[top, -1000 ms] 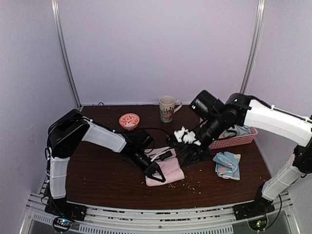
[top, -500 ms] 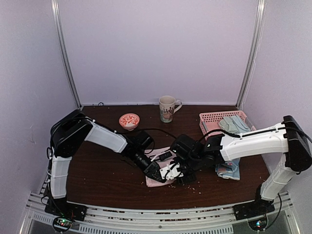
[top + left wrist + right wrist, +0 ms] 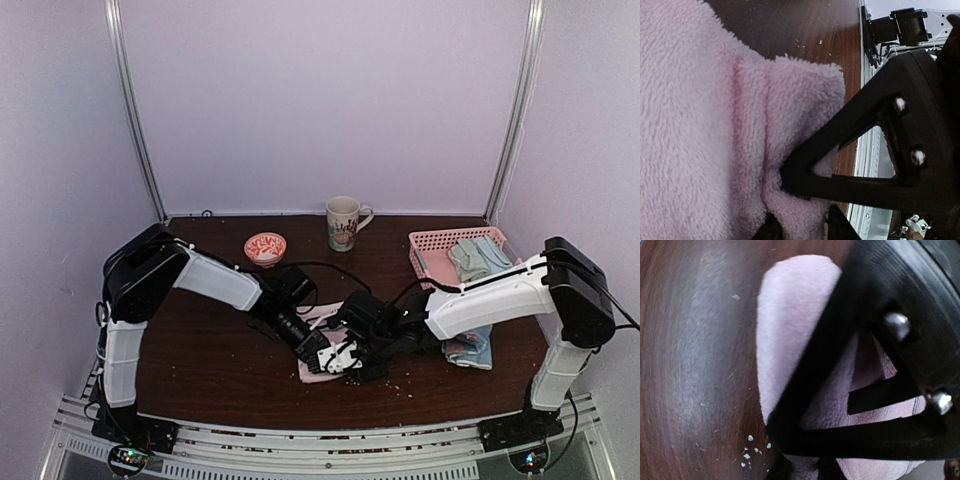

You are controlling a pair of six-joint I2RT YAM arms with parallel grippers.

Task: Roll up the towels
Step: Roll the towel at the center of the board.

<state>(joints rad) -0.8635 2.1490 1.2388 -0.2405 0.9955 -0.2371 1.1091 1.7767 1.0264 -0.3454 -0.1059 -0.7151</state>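
Near the desk's front middle, left fingers (image 3: 322, 350): one black finger (image 3: 840, 130) is pressed tip-first into a fold of the pink towel (image 3: 700, 125); the other finger is not clearly seen, so whether they pinch or stand spread cannot be told.
Right fingers (image 3: 345, 360): just beside the left ones, facing them from the right; one finger (image 3: 825, 340) lies across the towel (image 3: 790, 315) with its tip at the cloth's edge; pinching or spread cannot be told.
Pink towel (image 3: 312, 374): flat on the desk (image 3: 200, 350) under both sets of fingers, its near part bunched into a ridge.
Crumbs (image 3: 752, 452): pale specks on the dark wood beside the towel.
Blue patched towel (image 3: 468, 348): right of the pink one, partly under the right arm.
Basket (image 3: 430, 240): pink lattice, far right, holding a sage green towel (image 3: 465, 258) and a pale blue towel (image 3: 492, 250).
Mug (image 3: 343, 222): upright at the far edge, middle.
Bowl (image 3: 265, 247): small, red-patterned, left of the mug.
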